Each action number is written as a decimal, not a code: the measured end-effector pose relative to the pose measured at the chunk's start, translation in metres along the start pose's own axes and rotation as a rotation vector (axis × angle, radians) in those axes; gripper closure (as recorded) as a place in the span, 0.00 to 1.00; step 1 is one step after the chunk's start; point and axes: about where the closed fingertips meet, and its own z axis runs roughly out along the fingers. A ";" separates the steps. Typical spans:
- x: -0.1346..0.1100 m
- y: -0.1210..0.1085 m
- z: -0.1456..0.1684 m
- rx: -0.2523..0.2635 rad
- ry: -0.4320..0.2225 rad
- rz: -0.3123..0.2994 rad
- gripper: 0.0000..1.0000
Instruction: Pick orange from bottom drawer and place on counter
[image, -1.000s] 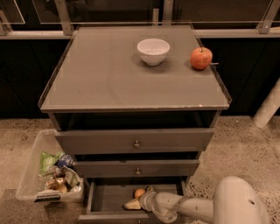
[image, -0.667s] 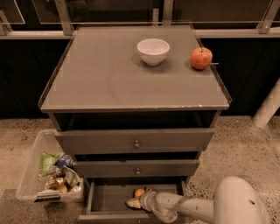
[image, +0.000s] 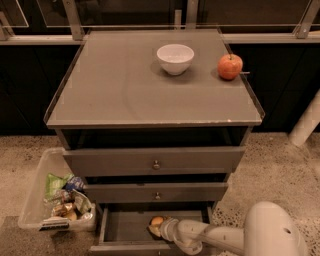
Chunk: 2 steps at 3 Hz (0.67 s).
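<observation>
The bottom drawer (image: 125, 227) is pulled open at the foot of the cabinet. The pale orange (image: 157, 221) lies on its grey floor, near the middle. My gripper (image: 156, 229) reaches into the drawer from the right on a white arm (image: 215, 236) and is right at the orange, partly covering its lower side. The counter (image: 125, 85) is the broad grey cabinet top above. A white bowl (image: 175, 58) and a red-orange apple (image: 230, 66) stand on it.
Two closed grey drawers with small round knobs (image: 156, 164) sit above the open one. A clear plastic bin (image: 55, 200) with packets stands on the floor to the left. A white post (image: 307, 120) rises at the right.
The gripper and the orange stay in nearly the same place in the drawer; the gripper's fingers have closed in on the orange.
</observation>
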 end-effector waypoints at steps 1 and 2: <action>0.000 0.000 0.000 0.000 0.000 0.000 0.88; -0.005 -0.008 -0.022 -0.040 -0.014 0.001 1.00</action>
